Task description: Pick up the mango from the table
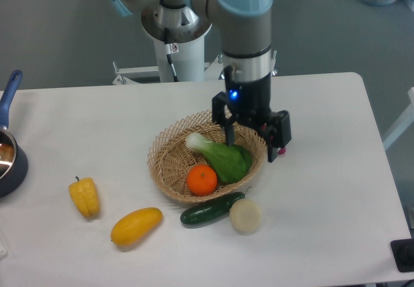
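**Gripper over the basket, mango well away on the near left**

From where I stand the big risk is the route. The gripper (251,143) hangs with its two fingers spread and nothing between them, right above the far-right rim of the wicker basket (163,165). The mango (136,226) lies flat on the white table (336,190) at the near left, well apart from the arm, clear of everything but with the yellow bell pepper (85,196) near it on its left. To get there the arm has to cross the basket and its load; a low sweep could clip the rim or drag the bok choy (221,156). I'd also worry about the wrong pick: pepper and mango share a colour, and the pepper is the smaller, lumpy one with a stem. The mango's smooth, rounded skin may roll or squirt out if the fingers close off-centre or along its length.

Counted, biggest down:
- one table
- one robot arm with one gripper
- one wicker basket
- one dark pot with a blue handle (10,150), at the left edge
- one bok choy, in the basket
- one mango
- one cucumber (210,211), touching the basket's near side
- one yellow bell pepper
- one pale round onion-like thing (246,215), just beside the cucumber
- one orange (202,180), in the basket
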